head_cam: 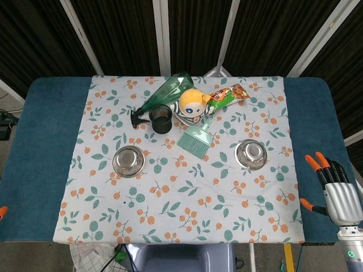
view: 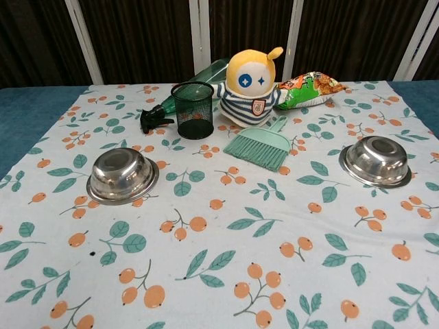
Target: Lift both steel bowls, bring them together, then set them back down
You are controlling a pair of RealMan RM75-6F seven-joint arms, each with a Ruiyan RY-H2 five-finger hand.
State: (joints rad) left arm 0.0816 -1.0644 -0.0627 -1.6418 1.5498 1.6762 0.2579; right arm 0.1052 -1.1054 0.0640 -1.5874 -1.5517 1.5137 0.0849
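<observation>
Two steel bowls lie upside down on the floral cloth. The left bowl [head_cam: 129, 160] [view: 123, 175] sits at the cloth's left middle, and the right bowl [head_cam: 250, 154] [view: 376, 161] at its right middle. My right hand [head_cam: 334, 184] hovers off the cloth's right edge over the blue table, well right of the right bowl; its orange-tipped fingers are apart and hold nothing. Of my left hand [head_cam: 1, 212] only an orange fingertip shows at the head view's far left edge, far from the left bowl. The chest view shows neither hand.
Behind the bowls lie a green spray bottle [head_cam: 164, 93], a black mesh cup [head_cam: 161, 118], a yellow-headed doll [head_cam: 193, 106], a snack bag [head_cam: 228, 95] and a teal hand brush [head_cam: 197, 137]. The floral cloth [head_cam: 181, 215] covers a blue table [head_cam: 39, 141].
</observation>
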